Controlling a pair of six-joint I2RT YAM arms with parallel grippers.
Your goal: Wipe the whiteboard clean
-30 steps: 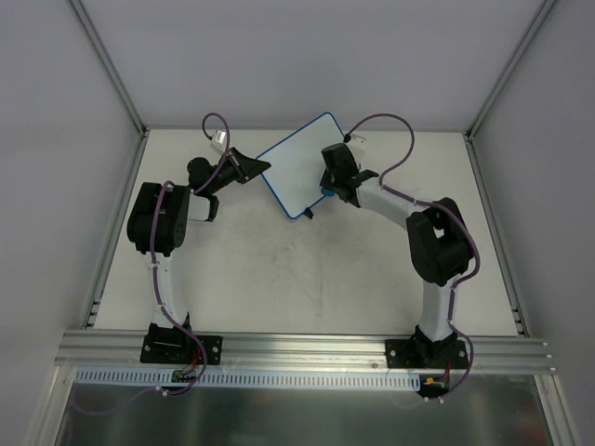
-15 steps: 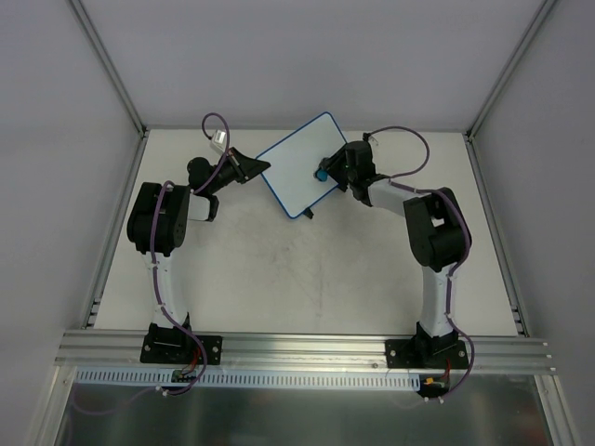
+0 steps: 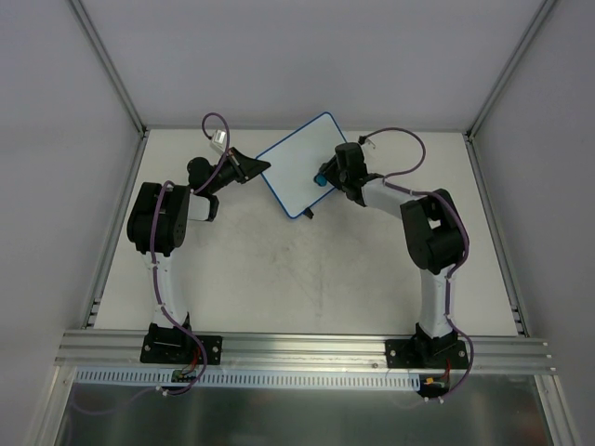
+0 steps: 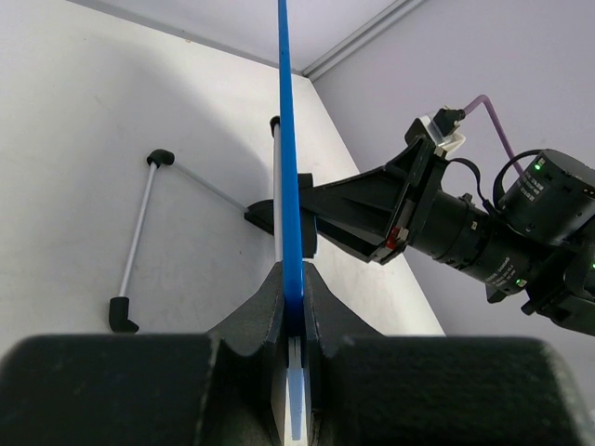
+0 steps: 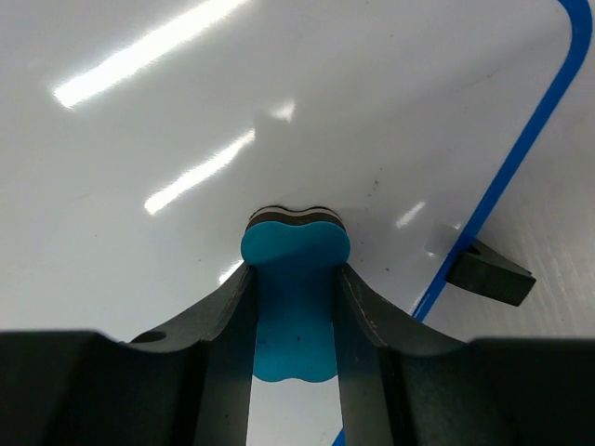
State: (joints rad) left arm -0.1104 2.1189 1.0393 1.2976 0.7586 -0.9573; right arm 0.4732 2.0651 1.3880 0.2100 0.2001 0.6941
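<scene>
Whiteboard location: whiteboard (image 3: 296,167) at the far centre of the table (image 3: 279,269), turned diagonally, between the two grippers; flat or propped cannot be told from overhead.
Whiteboard face: plain white with glare streaks in the right wrist view; a few tiny dark specks near the eraser.
Whiteboard frame: blue frame (image 5: 521,149) thin, rounded at the corner; seen edge-on in the left wrist view as a straight blue line.
Whiteboard supports: black foot (image 5: 488,274) just beyond the blue edge, resting on the table; thin wire stand (image 4: 138,232) with black tips on the table beside the board.
Left claw: left gripper (image 4: 293,288) clamped tight on the board's left edge; fingers pinched either side of the blue rim with no gap visible.
Right claw: right gripper (image 5: 296,279) closed down on the eraser (image 5: 296,307); fingers pressed against both of its sides.
Eraser: small blue block with a dark pad at its tip; pad touching the white face, towards the board's right-hand side and near the blue edge.
Arm positions: left arm reaching in from the left, right arm (image 3: 432,237) from the right; right gripper over the board in the overhead view.
Table: pale surface with faint scuffs in the middle.
</scene>
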